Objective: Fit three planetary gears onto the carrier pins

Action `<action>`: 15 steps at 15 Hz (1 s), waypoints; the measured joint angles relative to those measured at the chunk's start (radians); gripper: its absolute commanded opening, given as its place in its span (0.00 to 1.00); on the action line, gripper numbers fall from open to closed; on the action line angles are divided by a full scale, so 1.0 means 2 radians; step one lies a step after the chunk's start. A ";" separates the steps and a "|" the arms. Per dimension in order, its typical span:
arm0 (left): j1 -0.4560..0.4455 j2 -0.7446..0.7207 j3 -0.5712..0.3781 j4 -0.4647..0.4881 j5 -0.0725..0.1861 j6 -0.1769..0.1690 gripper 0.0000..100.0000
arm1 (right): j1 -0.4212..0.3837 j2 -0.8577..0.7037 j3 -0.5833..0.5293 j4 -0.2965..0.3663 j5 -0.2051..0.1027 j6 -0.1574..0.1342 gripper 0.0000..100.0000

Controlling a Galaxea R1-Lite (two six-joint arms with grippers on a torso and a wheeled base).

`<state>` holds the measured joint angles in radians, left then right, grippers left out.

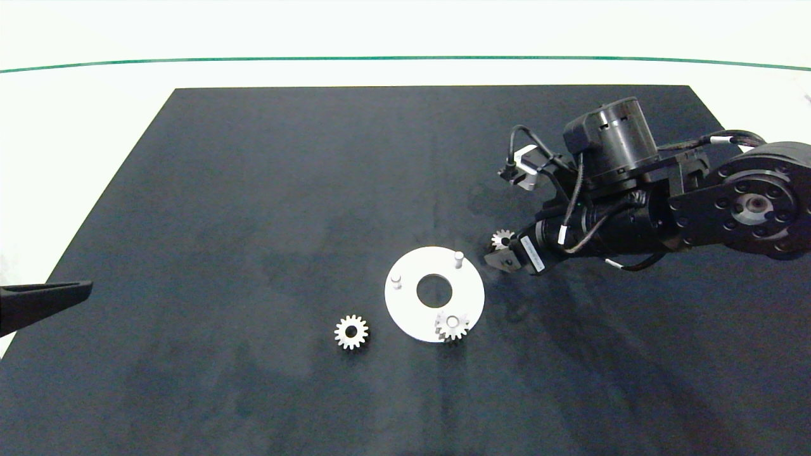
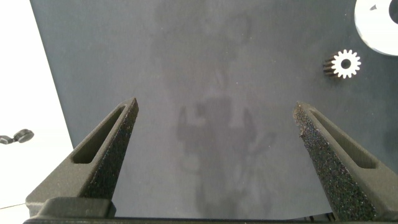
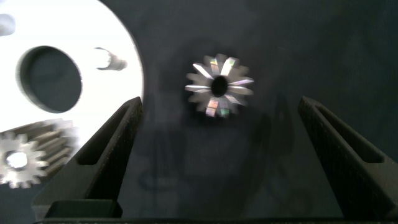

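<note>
1 gear (image 1: 452,325) was seated on the disc (image 1: 412,316). Beside the disc, another gear (image 3: 219,85) was framed by the wide-open, empty right gripper (image 3: 221,155). It was judged small, stiff, slippery; best pinched across its teeth.

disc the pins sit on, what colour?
Plain white disc with a dark centre hole, on the black mat. Clearest in the head view.

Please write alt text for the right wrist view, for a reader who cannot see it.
The right gripper, fingers open, hovers over a loose planetary gear lying on the black mat. Beside it is the white carrier disc, with one gear already seated and a bare pin.
</note>
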<state>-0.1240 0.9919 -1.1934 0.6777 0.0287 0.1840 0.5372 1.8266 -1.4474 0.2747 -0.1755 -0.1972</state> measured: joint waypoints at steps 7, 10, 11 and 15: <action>0.000 0.000 0.000 0.000 0.001 0.000 1.00 | -0.023 0.038 -0.034 0.005 0.000 0.013 1.00; 0.001 0.000 0.000 0.000 0.000 0.000 1.00 | -0.022 0.045 -0.036 0.004 0.000 0.015 0.96; 0.001 0.000 0.000 0.000 0.000 0.000 1.00 | -0.022 0.046 -0.036 0.004 0.001 0.015 0.94; 0.001 0.000 0.000 0.000 0.000 0.000 1.00 | -0.021 0.046 -0.034 0.004 0.001 0.021 0.87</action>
<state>-0.1230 0.9919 -1.1934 0.6777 0.0291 0.1832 0.4955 1.9196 -1.5145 0.2832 -0.1740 -0.1543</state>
